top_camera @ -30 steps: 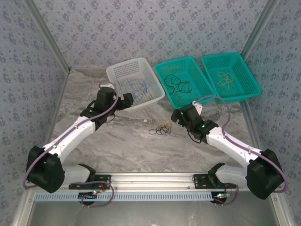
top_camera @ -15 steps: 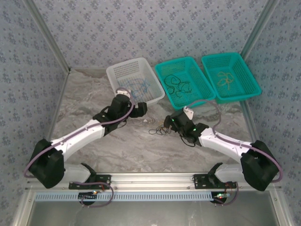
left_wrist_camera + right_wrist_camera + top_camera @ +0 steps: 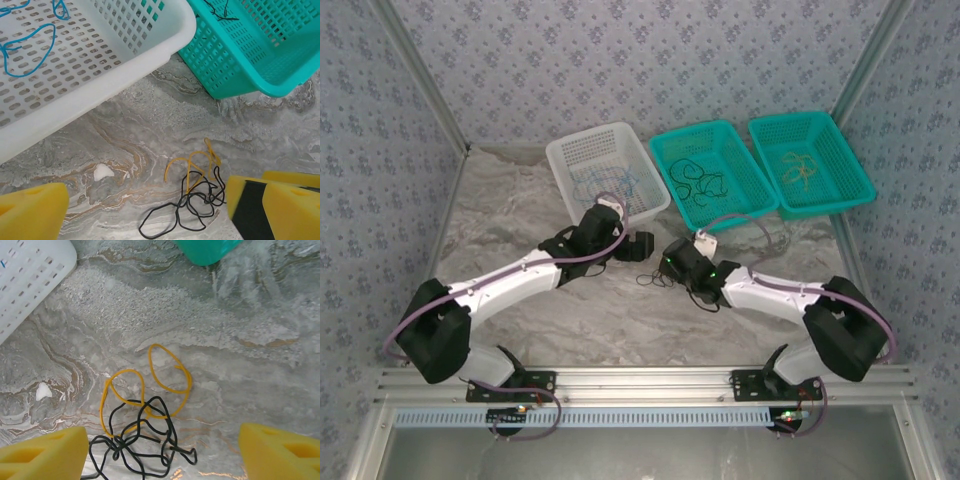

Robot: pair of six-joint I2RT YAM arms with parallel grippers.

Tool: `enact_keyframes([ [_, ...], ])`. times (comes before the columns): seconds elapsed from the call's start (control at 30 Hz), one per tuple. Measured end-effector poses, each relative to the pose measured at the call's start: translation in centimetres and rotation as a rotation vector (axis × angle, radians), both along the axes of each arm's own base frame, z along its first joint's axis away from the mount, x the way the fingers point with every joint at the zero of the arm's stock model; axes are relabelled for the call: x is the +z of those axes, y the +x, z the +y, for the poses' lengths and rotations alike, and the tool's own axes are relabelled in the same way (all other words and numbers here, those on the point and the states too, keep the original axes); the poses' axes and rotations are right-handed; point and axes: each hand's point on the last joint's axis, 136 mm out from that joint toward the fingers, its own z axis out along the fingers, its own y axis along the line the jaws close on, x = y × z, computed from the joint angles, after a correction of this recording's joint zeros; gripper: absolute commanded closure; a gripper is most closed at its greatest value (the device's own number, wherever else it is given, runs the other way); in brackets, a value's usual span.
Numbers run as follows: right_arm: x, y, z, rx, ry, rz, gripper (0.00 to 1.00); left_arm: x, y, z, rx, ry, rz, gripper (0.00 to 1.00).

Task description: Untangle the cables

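Cables [image 3: 143, 426], a yellow and black tangle, lie on the surface [image 3: 250, 365] between the spread fingers of the right gripper [image 3: 160, 455]; the left gripper [image 3: 150, 210], also spread wide, hovers beside them.

White arm links [image 3: 510, 283], black joints [image 3: 432, 338], purple cables [image 3: 740, 217] along both arms, yellow end effector fingers [image 3: 32, 210]

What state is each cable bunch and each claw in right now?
Yellow-and-black tangle: intertwined, lying on the table.
Left claw: open, over the table.
Right claw: open, straddling the tangle.
Blue cables: in the white basket.
Black cables: in the middle teal basket.
Yellow cables: in the right teal basket.
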Motion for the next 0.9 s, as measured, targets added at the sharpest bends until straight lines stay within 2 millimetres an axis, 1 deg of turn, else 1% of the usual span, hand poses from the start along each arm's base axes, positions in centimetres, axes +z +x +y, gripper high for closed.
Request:
enact_keyframes([
  [0.17, -0.5, 0.7, 0.9, 0.002, -0.007, 0.010, 0.25, -0.4, -0.2, 0.2, 0.000, 0.014, 0.013, 0.01],
  [0.3, -1.0, 1.0, 1.1, 0.002, -0.014, 0.016, 0.29, -0.9, -0.3, 0.9, 0.021, 0.039, 0.034, 0.00],
  [0.57, -2.9, 1.2, 1.6, 0.016, -0.055, 0.058, 0.40, -0.9, 0.3, 2.3, 0.095, 0.032, 0.043, 0.01],
  [0.77, -3.9, 1.3, 1.9, 0.039, -0.067, 0.085, 0.54, -1.2, 0.2, 2.3, 0.089, 0.036, 0.056, 0.00],
  [0.87, -3.9, 1.4, 2.1, 0.052, -0.061, 0.084, 0.56, -1.7, 0.1, 2.1, 0.081, 0.039, 0.070, 0.01],
  [0.9, -3.9, 1.5, 2.2, 0.059, -0.058, 0.082, 0.62, -1.8, 0.1, 2.0, 0.077, 0.039, 0.075, 0.01],
])
